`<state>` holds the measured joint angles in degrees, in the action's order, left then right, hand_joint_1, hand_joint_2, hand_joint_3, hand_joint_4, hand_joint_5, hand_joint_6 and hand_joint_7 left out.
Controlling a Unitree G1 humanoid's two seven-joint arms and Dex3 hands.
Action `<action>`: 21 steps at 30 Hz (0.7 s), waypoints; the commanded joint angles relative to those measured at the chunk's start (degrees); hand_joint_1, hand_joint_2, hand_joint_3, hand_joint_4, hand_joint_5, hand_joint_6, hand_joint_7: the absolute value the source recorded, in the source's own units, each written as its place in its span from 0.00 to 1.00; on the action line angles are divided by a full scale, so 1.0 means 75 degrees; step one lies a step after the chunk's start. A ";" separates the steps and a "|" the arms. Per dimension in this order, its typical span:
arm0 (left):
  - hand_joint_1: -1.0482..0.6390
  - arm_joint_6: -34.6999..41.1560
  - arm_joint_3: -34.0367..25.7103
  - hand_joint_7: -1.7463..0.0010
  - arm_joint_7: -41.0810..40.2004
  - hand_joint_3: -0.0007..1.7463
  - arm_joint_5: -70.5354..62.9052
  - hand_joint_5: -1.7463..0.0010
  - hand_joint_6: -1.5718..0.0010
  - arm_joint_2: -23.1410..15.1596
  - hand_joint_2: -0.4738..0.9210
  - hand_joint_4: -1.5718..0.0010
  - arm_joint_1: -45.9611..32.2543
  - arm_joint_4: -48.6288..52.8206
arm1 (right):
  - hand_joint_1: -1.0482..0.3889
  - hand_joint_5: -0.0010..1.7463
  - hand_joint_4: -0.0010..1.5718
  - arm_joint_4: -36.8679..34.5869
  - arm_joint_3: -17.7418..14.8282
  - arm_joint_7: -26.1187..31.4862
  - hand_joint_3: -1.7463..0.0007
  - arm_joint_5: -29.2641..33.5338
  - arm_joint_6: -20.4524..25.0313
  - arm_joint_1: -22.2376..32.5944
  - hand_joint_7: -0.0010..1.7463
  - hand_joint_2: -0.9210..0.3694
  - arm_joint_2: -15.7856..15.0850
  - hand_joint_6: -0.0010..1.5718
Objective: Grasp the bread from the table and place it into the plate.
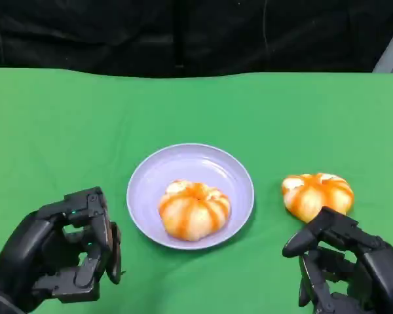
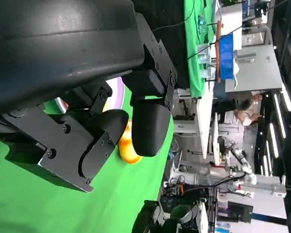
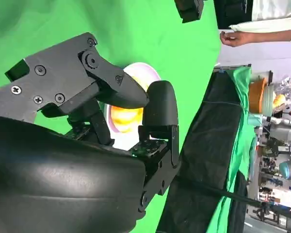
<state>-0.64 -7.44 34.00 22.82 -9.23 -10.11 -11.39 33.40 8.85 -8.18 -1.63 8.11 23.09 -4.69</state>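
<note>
Note that one bread already sits in the plate at frame centre, while the second bread remains on the worktop at right, just beyond your empty, barely open right hand; left hand holds nothing.

Left hand up close: black shell and fingers empty, nothing gripped. Green table under it. Past the fingers, a sliver of plate rim and an orange-yellow bread edge on the cloth. Background: another green table, blue box, a seated person, lab clutter.
</note>
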 commanded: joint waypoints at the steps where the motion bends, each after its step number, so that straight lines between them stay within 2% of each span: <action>1: 0.58 -0.0143 -0.0021 0.00 -0.0101 0.81 -0.0008 0.00 0.52 -0.0066 0.68 0.42 0.0000 0.0061 | 0.68 1.00 0.47 0.0038 -0.0039 0.0005 0.40 -0.0018 -0.0090 0.0031 0.90 0.20 -0.0056 0.41; 21: 0.58 -0.0203 -0.0006 0.00 -0.0079 0.80 0.0002 0.00 0.53 -0.0101 0.69 0.42 -0.0018 0.0077 | 0.68 1.00 0.47 0.0076 -0.0038 0.0011 0.41 -0.0018 -0.0074 0.0059 0.89 0.19 -0.0050 0.41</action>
<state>-1.51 -7.36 33.88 22.82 -9.24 -10.10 -10.94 33.39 8.84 -8.24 -1.63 8.09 23.20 -4.70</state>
